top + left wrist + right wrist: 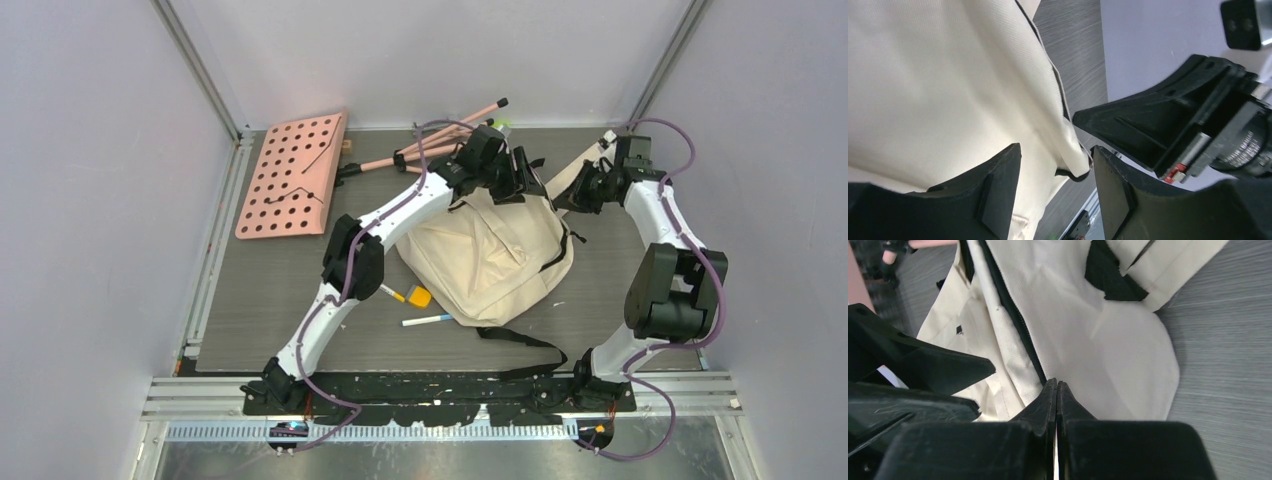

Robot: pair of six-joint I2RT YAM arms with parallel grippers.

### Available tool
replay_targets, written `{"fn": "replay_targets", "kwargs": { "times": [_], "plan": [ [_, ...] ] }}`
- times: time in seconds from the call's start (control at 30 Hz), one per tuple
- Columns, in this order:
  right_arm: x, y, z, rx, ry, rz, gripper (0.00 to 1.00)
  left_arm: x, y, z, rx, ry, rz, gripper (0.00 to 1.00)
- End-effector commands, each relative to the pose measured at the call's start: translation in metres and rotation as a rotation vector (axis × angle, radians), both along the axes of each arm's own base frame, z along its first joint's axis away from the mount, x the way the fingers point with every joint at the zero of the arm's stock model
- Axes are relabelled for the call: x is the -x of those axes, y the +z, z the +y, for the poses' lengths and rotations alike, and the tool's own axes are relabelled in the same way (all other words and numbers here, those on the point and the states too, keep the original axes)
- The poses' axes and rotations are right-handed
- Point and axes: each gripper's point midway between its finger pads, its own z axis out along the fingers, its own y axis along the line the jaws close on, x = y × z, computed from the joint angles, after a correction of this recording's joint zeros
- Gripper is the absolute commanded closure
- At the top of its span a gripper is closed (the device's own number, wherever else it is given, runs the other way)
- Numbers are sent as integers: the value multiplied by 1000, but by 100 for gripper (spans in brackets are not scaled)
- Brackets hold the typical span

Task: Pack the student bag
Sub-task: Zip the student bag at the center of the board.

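The grey wood-grain counter (260,300) fills the middle of the top view. On it, just right of centre, the student bag (490,255) lies slumped and creased, its far edge at the upper middle of the frame and a black strap (520,345) trailing toward the lower edge. A pink perforated board (295,175) lies flat at the upper left, well apart from the bag. The left arm (340,270) reaches from the lower left up to the bag's far edge; the right arm (670,280) bends in from the right side to the same edge. Pink rods (440,135) lie at the top centre beside the board. The left claw (1055,192) stands apart, with the bag's cream corner showing between its fingers. The right claw (1056,390) is pressed together, tips at the bag's black zipper line; whether any cloth is nipped I cannot tell. A white pen (428,321) and a small yellow piece (420,297) lie just beside the bag's lower left side.
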Motion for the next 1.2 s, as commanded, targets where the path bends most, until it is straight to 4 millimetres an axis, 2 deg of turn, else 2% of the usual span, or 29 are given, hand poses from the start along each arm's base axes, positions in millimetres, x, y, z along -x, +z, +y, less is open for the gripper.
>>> {"fn": "replay_targets", "kwargs": {
  "times": [0.0, 0.07, 0.2, 0.3, 0.33, 0.37, 0.47, 0.57, 0.67, 0.83, 1.0, 1.1, 1.17],
  "plan": [
    [-8, 37, -26, 124, -153, -82, 99, -7, -6, -15, 74, 10, 76, 43],
    [-1, 44, -38, 166, -231, -77, 88, -9, -7, -23, 109, 18, 91, 42],
    [22, 50, -60, 206, -382, -31, 53, -6, -7, -33, 133, 0, 91, 40],
    [42, 52, -68, 173, -466, -13, 39, 1, -9, -39, 145, -13, 106, 40],
    [50, 44, -73, 151, -508, 16, 34, 3, -9, -42, 152, -17, 111, 40],
    [55, 46, -74, 136, -527, 12, 33, 6, -7, -44, 158, -20, 113, 40],
    [75, 29, -82, 90, -621, 68, 29, 14, 2, -52, 186, -34, 108, 39],
    [86, 21, -80, 19, -678, 96, 28, 23, 8, -60, 190, -40, 92, 38],
    [96, 5, -72, -33, -691, 146, 28, 34, -3, -63, 163, -43, 137, 36],
    [93, -10, -54, -173, -679, 149, 28, 43, -15, -69, 139, -45, 162, 31],
    [75, -4, -54, -227, -678, 64, 28, 45, -26, -77, 126, -52, 182, 30],
    [66, -2, -56, -245, -684, 35, 30, 45, -33, -77, 113, -49, 187, 38],
    [62, 1, -57, -255, -692, 17, 32, 45, -36, -75, 99, -49, 181, 50]
  ]
}}
